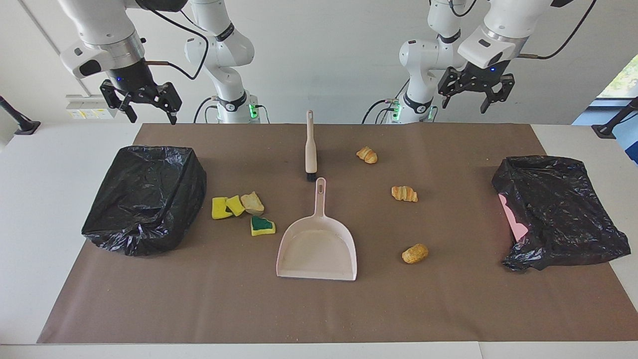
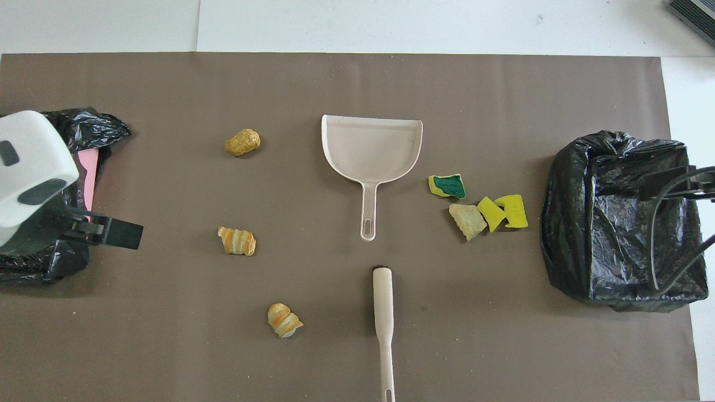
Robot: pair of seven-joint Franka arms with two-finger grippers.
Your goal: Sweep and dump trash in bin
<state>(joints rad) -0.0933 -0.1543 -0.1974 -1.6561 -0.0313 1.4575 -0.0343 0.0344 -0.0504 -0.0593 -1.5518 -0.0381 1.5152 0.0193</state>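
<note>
The trash lies loose on the brown mat. Three golden pastries are spread toward the left arm's end. Yellow sponge chunks, a green-topped one and a beige bread chunk cluster beside the black-bagged bin at the right arm's end. The pale pink dustpan lies mid-mat, and the cream-handled brush lies just nearer the robots. My left gripper hangs open, high over the left arm's side of the mat. My right gripper waits open, high above the bin's robot-side end.
A second black-bagged bin with pink showing at its side sits at the left arm's end. In the overhead view the left arm's white hand covers part of that bin. Small crumbs dot the mat.
</note>
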